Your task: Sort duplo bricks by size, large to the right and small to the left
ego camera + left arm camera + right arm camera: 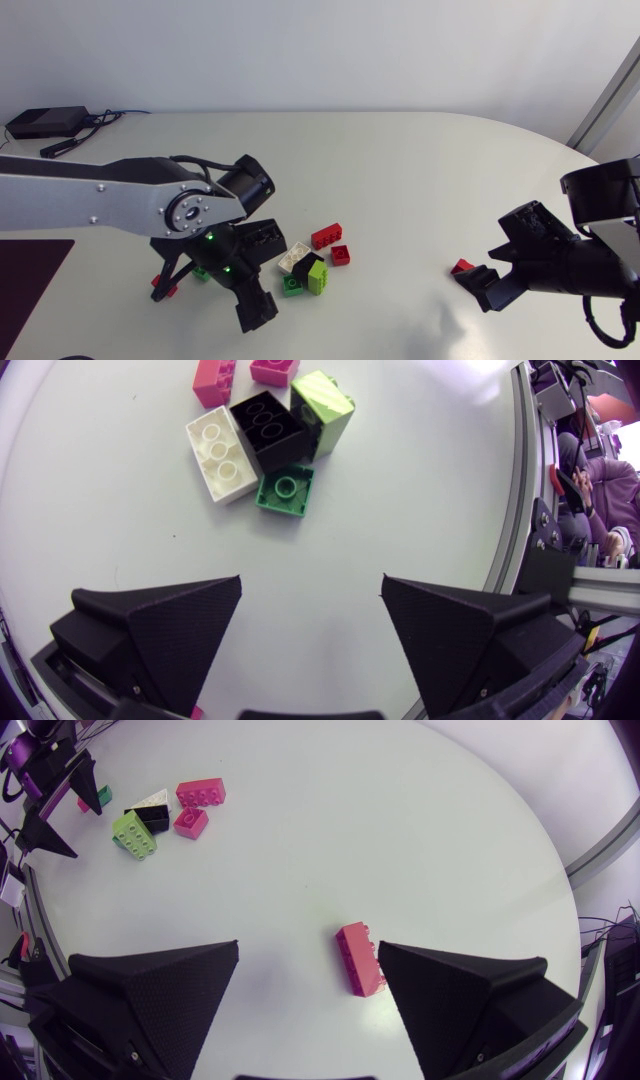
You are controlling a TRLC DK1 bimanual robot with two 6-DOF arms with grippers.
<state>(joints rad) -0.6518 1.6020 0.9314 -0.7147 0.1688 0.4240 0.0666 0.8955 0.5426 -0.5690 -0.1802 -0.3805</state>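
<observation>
Nine duplo bricks show on the desk (420, 170). Six are bunched near its middle: a white brick (222, 455), a black brick (268, 425) and a lime brick (325, 405) packed side by side, a small green brick (285, 490) touching the white and black ones, and just past them a larger red brick (325, 237) and a small red brick (341, 254). This bunch lies ahead of the left gripper (312, 585), whose fingers are spread wide with bare desk between them; the small green brick is nearest it. A stray red brick (163, 290) and a stray green brick (201, 272) sit partly hidden under the left arm (100, 195). One long red brick (358, 958) lies alone toward the right, well apart from the bunch. It sits below the spread fingers of the right gripper (308, 948), clear of one finger; whether it touches the other cannot be told.
</observation>
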